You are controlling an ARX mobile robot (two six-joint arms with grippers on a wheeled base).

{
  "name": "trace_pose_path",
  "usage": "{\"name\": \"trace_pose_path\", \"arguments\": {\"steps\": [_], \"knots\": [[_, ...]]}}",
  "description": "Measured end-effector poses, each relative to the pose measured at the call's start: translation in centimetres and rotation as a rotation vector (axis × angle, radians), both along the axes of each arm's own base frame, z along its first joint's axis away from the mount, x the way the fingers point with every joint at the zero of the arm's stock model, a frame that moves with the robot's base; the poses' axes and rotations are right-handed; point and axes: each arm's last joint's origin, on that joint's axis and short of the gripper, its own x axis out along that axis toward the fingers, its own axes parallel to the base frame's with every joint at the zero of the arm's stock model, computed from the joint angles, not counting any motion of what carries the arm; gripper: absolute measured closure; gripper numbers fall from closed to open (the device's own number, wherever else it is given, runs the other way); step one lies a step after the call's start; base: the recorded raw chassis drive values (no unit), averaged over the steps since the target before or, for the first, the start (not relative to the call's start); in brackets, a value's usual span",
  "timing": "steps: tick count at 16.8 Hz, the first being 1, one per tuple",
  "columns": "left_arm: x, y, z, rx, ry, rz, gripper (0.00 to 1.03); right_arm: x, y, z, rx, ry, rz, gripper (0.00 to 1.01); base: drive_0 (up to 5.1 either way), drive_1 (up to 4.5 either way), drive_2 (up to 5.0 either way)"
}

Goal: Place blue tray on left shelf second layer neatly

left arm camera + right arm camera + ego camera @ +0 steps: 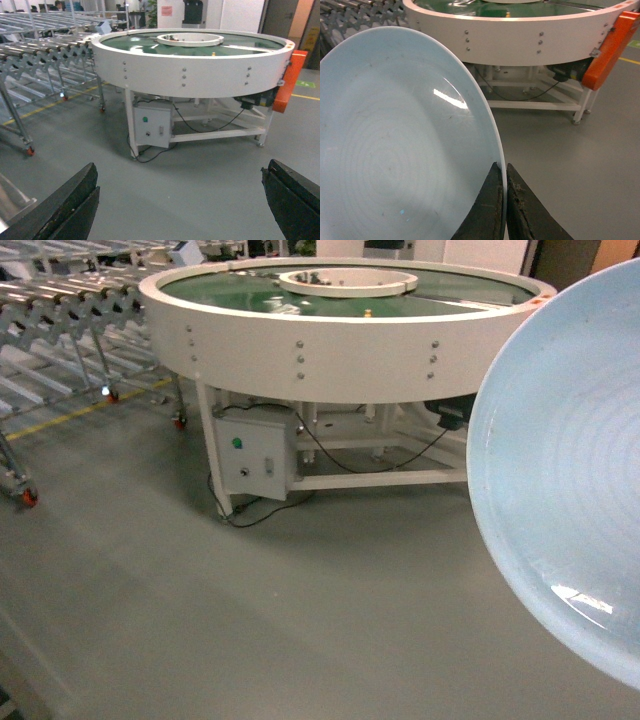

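Right gripper (503,200) pinches the rim of the blue tray (395,150), which I carry tilted on edge at the near right so it clears the round conveyor table (340,350), while my left gripper (180,210) hangs wide and empty; no shelf shows.
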Motion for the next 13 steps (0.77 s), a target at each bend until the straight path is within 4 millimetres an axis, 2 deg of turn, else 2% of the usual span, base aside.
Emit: {"name": "trace_pose_path", "arguments": {"steps": [13], "knots": [[0.0,0.0,-0.01,0.0,0.002,-0.001,0.05,0.01,0.0,0.01,0.0,-0.001,0.0,0.99,3.0,-1.81,-5.7]]}}
